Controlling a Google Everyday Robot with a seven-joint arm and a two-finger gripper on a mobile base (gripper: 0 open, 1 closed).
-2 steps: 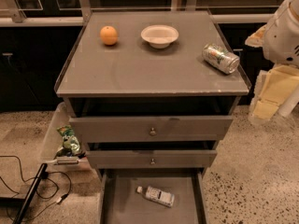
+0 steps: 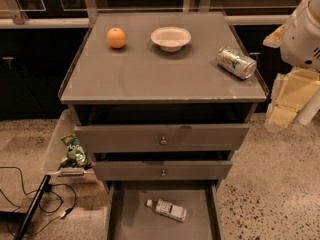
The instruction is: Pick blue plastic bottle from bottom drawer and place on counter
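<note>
The blue plastic bottle (image 2: 169, 209), small and clear with a white cap and white label, lies on its side on the floor of the open bottom drawer (image 2: 130, 219). The counter (image 2: 150, 71) is the grey top of the cabinet. My gripper (image 2: 287, 108), cream-yellow under the white arm (image 2: 302, 31), hangs at the right edge of the view. It is beside the cabinet's right front corner, well above counter height, far above and to the right of the bottle. It holds nothing that I can see.
On the counter stand an orange (image 2: 116, 37), a white bowl (image 2: 171, 38) and a dented can (image 2: 235, 62) near the right edge. Two knobbed drawers (image 2: 162, 136) sit slightly open above. A clear bin with a green bag (image 2: 74, 151) and cables (image 2: 35, 199) lie at the left.
</note>
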